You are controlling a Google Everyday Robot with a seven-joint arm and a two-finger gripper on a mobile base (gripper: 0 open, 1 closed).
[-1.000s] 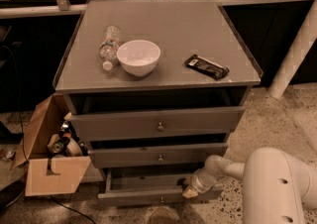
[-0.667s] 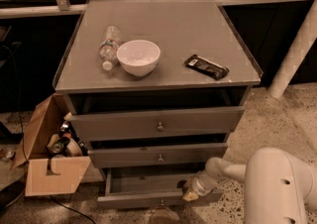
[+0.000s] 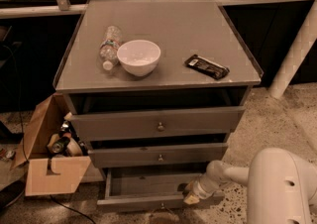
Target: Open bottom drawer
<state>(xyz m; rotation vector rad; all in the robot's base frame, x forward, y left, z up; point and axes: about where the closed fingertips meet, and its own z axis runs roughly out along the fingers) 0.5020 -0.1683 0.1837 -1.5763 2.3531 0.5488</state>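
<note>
The bottom drawer (image 3: 143,201) is the slimmest grey front at the foot of the cabinet. It stands pulled out, and its shallow grey tray (image 3: 148,184) shows. Its knob sits at the bottom edge of the view. My gripper (image 3: 188,194) is at the right end of the drawer, inside the tray just behind the front panel. My white arm (image 3: 277,188) comes in from the lower right.
Above are the mid-sized drawer (image 3: 158,156) and the tallest drawer (image 3: 159,125), both slightly out. On the cabinet top (image 3: 173,25) lie a plastic bottle (image 3: 110,44), a white bowl (image 3: 139,56) and a dark snack bar (image 3: 207,66). A cardboard box (image 3: 49,168) of clutter stands on the floor at the left.
The gripper has shifted slightly outward with the drawer's right end. The drawer is pulled out a little further.
</note>
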